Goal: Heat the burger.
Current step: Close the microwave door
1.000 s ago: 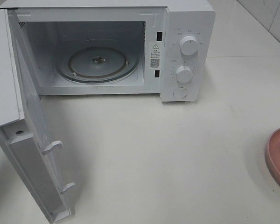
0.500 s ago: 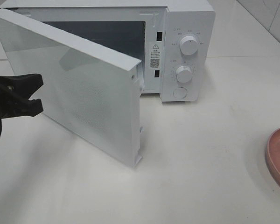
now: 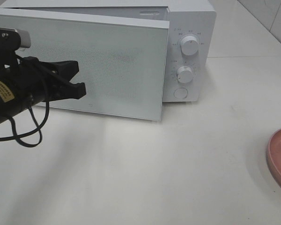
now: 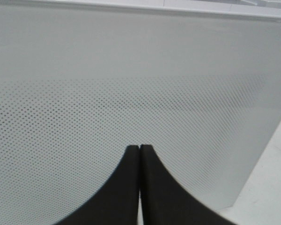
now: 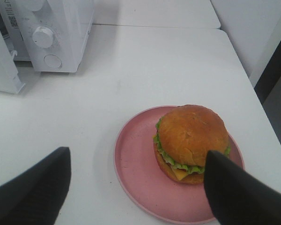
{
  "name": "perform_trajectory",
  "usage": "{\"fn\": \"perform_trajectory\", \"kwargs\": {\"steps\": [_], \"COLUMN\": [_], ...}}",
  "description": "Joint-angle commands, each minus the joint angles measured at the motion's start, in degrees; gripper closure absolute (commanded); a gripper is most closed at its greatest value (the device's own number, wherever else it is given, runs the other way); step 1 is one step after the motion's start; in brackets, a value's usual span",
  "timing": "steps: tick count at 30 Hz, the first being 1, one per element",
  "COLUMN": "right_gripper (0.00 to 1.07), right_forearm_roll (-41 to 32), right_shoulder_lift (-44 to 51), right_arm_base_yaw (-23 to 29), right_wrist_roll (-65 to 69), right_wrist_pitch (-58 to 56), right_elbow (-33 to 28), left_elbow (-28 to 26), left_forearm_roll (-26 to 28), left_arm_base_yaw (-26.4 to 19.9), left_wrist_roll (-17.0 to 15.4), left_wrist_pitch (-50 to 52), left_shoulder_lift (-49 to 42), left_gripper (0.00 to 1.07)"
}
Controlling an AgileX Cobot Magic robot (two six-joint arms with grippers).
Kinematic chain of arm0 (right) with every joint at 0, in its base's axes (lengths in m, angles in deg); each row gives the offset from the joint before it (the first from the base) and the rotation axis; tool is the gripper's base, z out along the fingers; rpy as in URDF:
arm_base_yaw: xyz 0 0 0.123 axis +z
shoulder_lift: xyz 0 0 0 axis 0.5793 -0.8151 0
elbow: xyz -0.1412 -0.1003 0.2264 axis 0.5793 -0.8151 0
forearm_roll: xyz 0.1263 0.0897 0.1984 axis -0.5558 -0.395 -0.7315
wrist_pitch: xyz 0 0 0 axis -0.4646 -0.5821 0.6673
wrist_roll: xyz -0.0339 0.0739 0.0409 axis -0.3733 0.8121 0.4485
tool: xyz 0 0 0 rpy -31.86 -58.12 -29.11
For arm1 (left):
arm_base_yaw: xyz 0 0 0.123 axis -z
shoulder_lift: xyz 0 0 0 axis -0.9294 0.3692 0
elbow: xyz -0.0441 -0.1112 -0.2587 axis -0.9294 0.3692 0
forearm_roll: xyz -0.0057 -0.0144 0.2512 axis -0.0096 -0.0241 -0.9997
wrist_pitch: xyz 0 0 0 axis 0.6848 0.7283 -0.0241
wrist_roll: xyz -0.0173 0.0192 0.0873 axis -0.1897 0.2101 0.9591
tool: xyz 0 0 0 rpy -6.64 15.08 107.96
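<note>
The burger (image 5: pixel 192 140) sits on a round pink plate (image 5: pixel 136 159) on the white table, shown in the right wrist view. My right gripper (image 5: pixel 138 157) hovers open above and in front of it, a finger on either side and nothing between them. In the high view only the plate's rim (image 3: pixel 280 157) shows at the right edge, and the burger is out of that view. The white microwave's door (image 3: pixel 122 70) is swung almost shut, slightly ajar. My left gripper (image 3: pixel 79 77) is shut with its tips against the door's front (image 4: pixel 139 147).
The microwave's control panel (image 3: pixel 196 28) carries two knobs (image 3: pixel 189 46) (image 3: pixel 184 74) and a round button (image 3: pixel 180 93). A black cable loops under the left arm (image 3: pixel 25 136). The table's right edge runs close beside the plate (image 5: pixel 253 93).
The door has swung from wide open to nearly shut. My left gripper has come in from the left and followed it towards the microwave. The plate has not moved.
</note>
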Motion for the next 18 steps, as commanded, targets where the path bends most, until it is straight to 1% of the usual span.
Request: {"fn": "perform_trajectory", "kwargs": {"steps": [1, 2, 3, 4, 5, 7, 8, 9, 10, 12, 13, 15, 16, 18], "right_gripper": [0.31, 0.31, 0.31, 0.31, 0.31, 0.31, 0.31, 0.31, 0.31, 0.31, 0.31, 0.31, 0.31, 0.31], "right_forearm_roll": [0.2, 0.2, 0.2, 0.2, 0.2, 0.2, 0.2, 0.2, 0.2, 0.2, 0.2, 0.2, 0.2, 0.2], "right_shoulder_lift": [1.4, 1.4, 1.4, 1.4, 1.4, 1.4, 1.4, 1.4, 1.4, 1.4, 1.4, 1.4, 1.4, 1.4], "right_arm_base_yaw": [-0.3, -0.3, -0.3, -0.3, -0.3, -0.3, -0.3, -0.3, -0.3, -0.3, -0.3, -0.3, -0.3, -0.3], "right_wrist_roll": [-0.3, -0.3, -0.3, -0.3, -0.3, -0.3, -0.3, -0.3, -0.3, -0.3, -0.3, -0.3, -0.3, -0.3], "right_wrist_pitch": [0.9, 0.9, 0.9, 0.9, 0.9, 0.9, 0.9, 0.9, 0.9, 0.9, 0.9, 0.9, 0.9, 0.9], "right_elbow": [-0.1, -0.1, -0.1, -0.1, -0.1, -0.1, -0.1, -0.1, -0.1, -0.1, -0.1, -0.1, -0.1, -0.1], "left_elbow": [-2.8, -2.8, -4.3, -4.3, -6.2, -7.2, -8.9, -8.9, -10.6, -11.6, -13.6, -14.4, -16.1, -16.9], "left_forearm_roll": [4.2, 4.2, 6.1, 6.1, 7.2, 7.4, 7.4, 7.4, 7.5, 7.6, 7.6, 7.6, 7.6, 7.7], "left_arm_base_yaw": [2.4, 2.4, 3.4, 3.4, 4.3, 4.7, 5.2, 5.2, 5.6, 5.6, 5.6, 5.6, 5.6, 5.6], "left_wrist_roll": [1.7, 1.7, 2.1, 2.1, 2.9, 3.3, 4.0, 4.0, 4.0, 4.0, 3.9, 3.9, 3.9, 3.9], "left_wrist_pitch": [-0.5, -0.5, -1.5, -1.5, -2.6, -2.9, -3.3, -3.3, -3.9, -4.6, -5.8, -6.3, -7.0, -7.3], "left_shoulder_lift": [1.3, 1.3, 2.1, 2.1, 2.8, 3.2, 3.9, 3.9, 4.8, 5.3, 6.4, 6.8, 7.7, 8.0], "left_gripper": [1.07, 1.07, 1.07, 1.07, 1.07, 1.07, 1.07, 1.07, 1.07, 1.07, 1.07, 1.07, 1.07, 1.07]}}
